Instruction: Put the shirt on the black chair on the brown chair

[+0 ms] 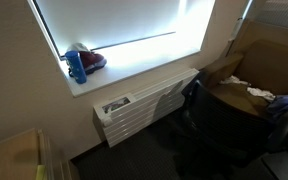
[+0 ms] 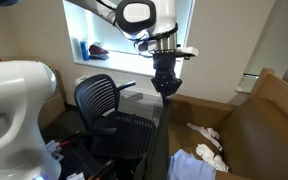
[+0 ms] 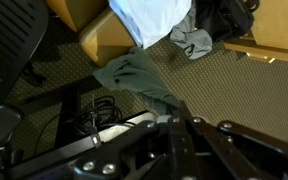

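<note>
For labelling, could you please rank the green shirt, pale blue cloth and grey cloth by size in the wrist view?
1-2. green shirt and pale blue cloth: alike, the cloth cropped.
3. grey cloth.

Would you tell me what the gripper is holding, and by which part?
It is holding the green shirt, but by which part cannot be told: in the wrist view the crumpled grey-green cloth shirt runs up to the gripper, but its dark tip hides the contact.
</note>
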Controlling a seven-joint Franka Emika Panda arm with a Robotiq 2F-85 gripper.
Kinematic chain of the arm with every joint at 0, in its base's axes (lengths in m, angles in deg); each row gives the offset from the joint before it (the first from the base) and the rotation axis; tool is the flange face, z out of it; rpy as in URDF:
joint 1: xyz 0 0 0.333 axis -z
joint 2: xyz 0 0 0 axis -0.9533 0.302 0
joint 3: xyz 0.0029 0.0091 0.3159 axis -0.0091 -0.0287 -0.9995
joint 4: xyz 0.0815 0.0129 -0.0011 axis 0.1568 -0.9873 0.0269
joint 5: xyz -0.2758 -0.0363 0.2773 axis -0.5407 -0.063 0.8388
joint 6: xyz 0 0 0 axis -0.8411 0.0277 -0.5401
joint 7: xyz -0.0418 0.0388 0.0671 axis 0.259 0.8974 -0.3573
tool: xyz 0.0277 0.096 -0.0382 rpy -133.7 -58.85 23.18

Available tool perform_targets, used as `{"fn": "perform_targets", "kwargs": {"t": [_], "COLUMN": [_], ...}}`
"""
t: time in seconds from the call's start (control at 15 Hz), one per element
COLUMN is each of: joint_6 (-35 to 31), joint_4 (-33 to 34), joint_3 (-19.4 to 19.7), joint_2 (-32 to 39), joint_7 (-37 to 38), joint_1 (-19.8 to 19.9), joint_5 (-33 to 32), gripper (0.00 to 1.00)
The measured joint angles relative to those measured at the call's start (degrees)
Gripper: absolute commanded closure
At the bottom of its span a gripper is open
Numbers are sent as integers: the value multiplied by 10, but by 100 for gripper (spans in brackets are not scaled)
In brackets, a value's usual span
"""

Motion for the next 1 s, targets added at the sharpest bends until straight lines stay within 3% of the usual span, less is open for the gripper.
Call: {"fn": "perform_targets", "kwargs": {"t": [0.13, 0.6, 0.73, 1.0], "joint_6": [-10, -10, -34, -51], "joint_4": [5, 105, 130, 139], "joint_3": [16, 178, 189, 175], "joint_2": [35, 162, 168, 165], "joint_7": [7, -9, -1, 3], "joint_1": [2, 0, 23, 64], "joint_5": [16, 32, 66, 86], "gripper": [100, 100, 99, 100]}}
